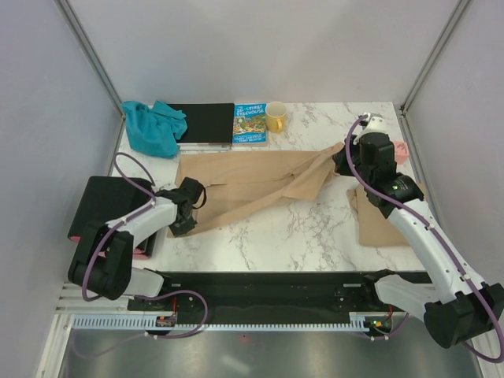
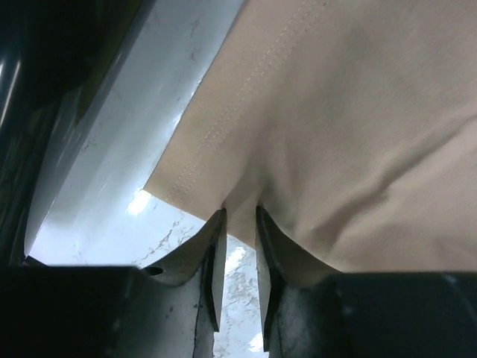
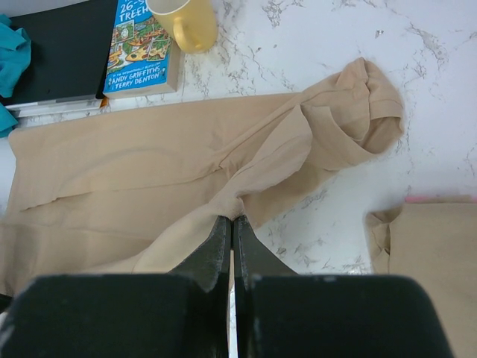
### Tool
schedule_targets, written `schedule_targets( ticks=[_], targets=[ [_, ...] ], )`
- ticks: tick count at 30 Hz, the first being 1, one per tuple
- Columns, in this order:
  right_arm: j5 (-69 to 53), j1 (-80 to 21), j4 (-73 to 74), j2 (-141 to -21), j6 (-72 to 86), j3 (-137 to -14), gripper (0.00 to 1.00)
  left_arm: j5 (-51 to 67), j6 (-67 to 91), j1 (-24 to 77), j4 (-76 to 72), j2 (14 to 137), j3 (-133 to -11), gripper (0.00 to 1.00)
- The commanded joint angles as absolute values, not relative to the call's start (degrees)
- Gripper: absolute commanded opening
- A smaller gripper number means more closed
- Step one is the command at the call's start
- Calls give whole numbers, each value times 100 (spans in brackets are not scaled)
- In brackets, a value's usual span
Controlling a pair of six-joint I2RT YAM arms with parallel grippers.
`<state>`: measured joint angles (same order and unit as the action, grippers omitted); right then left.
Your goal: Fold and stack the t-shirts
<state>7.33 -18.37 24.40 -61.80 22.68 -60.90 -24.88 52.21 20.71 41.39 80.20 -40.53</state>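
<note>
Marble table (image 1: 315, 228) between grey walls: at upper left your teal garment (image 1: 150, 126) lies bunched. Your left gripper (image 2: 240, 212) is narrow at the lower-left hem of the spread shirt (image 1: 236, 185), grip unclear. Right of centre, your right gripper (image 3: 232, 220) pinches a ridge of it, likely to stretch it; the second shirt (image 1: 370, 224) lies far right.
</note>
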Motion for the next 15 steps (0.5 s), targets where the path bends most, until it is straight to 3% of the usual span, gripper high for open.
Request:
schedule_targets(
  ticks=[1,7,15],
  targets=[
    [703,-1793,2276,-5977,2294,-6372,0,-2540,5510,2074,4113,7296,-3788,31],
    [686,-1767,2294,-5924,2364,-6416,0,-2768,5563,2066,4122,6847,-3797,32],
    [616,-1740,2312,-5924,2417,-6565,0,-2619,5792,2074,4096,7444,-3806,36]
  ],
)
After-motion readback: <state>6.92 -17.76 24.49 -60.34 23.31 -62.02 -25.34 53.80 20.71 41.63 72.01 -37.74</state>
